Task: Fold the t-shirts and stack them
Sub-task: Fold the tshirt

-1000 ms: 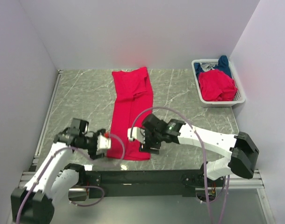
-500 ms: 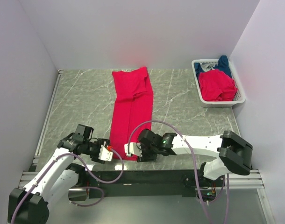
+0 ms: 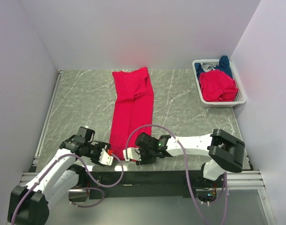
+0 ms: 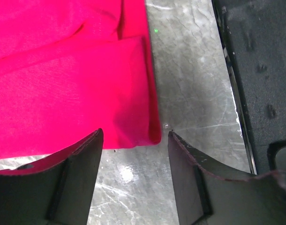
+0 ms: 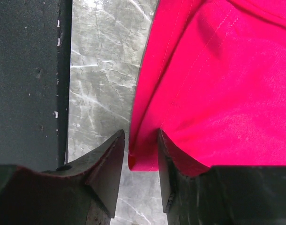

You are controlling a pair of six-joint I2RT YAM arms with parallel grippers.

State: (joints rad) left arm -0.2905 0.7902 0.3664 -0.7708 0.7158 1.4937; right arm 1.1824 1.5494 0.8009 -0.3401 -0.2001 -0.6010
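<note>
A bright red t-shirt (image 3: 131, 108), folded into a long strip, runs from the back of the table to its near edge. My left gripper (image 3: 107, 154) is at the strip's near left corner and my right gripper (image 3: 130, 153) at its near right corner. In the left wrist view the left gripper (image 4: 134, 133) stands open, with the shirt (image 4: 63, 84) corner just reaching between its tips. In the right wrist view the right gripper (image 5: 140, 133) is narrow around the shirt (image 5: 218, 84) corner fold. A thin gap still shows beside one finger (image 5: 110, 159).
A white mesh basket (image 3: 197, 77) stands at the back right, holding a crumpled red shirt (image 3: 218, 86) and a dark blue one (image 3: 223, 63). The black base rail (image 4: 260, 70) runs along the table's near edge, close behind both grippers. Walls enclose the table.
Both grippers have come down and toward the near edge to the shirt's near corners. Both pairs of jaws have narrowed, the right more than the left.
</note>
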